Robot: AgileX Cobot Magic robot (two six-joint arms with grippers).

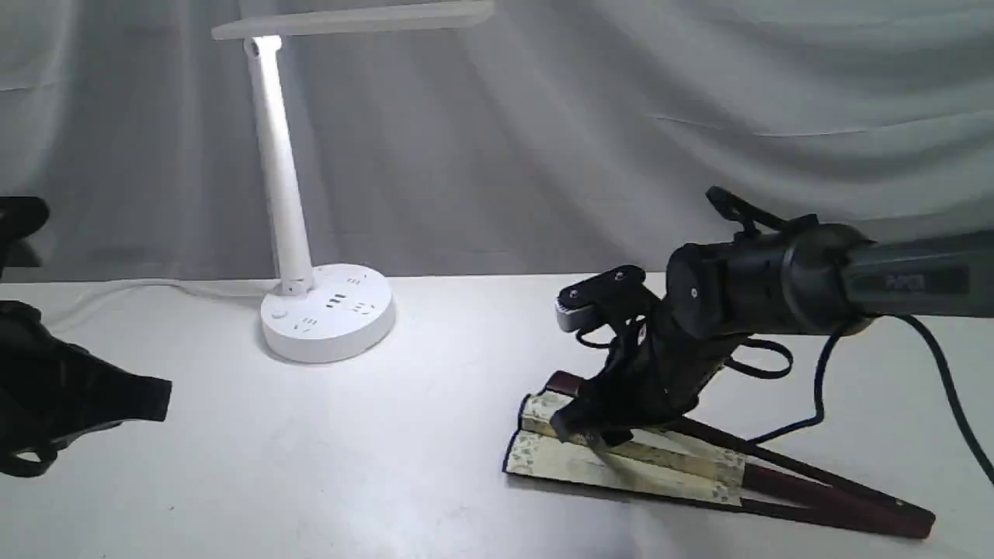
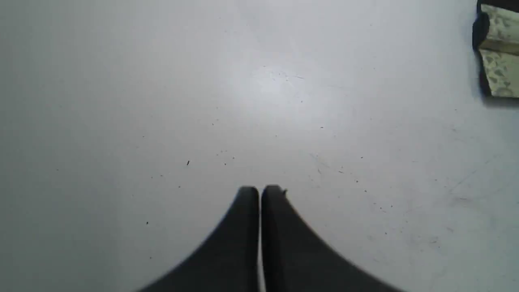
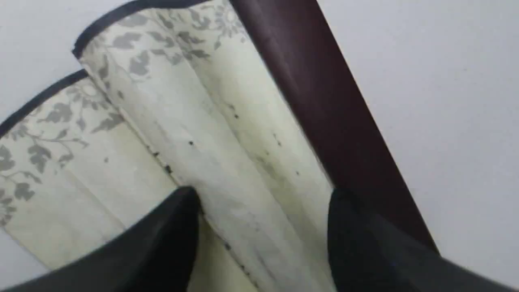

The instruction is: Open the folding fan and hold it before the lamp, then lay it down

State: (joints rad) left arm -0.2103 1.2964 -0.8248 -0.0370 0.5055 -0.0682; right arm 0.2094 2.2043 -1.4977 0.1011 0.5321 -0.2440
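Note:
The folding fan [image 1: 621, 466] lies partly spread on the white table [image 1: 388, 466] at the front right, its maroon ribs [image 1: 815, 481] meeting at the right. My right gripper [image 1: 578, 431] reaches down onto its leaf near the floral border. In the right wrist view this gripper [image 3: 263, 198] is open, its fingers astride a raised cream pleat [image 3: 202, 121], one finger against the maroon outer rib [image 3: 324, 101]. The lit white lamp [image 1: 326, 310] stands at the back left. My left gripper [image 1: 155, 400] hovers at the left edge, shut [image 2: 259, 190] and empty. A corner of the fan [image 2: 500, 52] shows in its view.
The lamp's white cord [image 1: 155, 289] runs left along the table's back edge. A grey cloth backdrop [image 1: 621, 116] hangs behind the table. The right arm's black cable [image 1: 823, 388] dangles above the fan's ribs.

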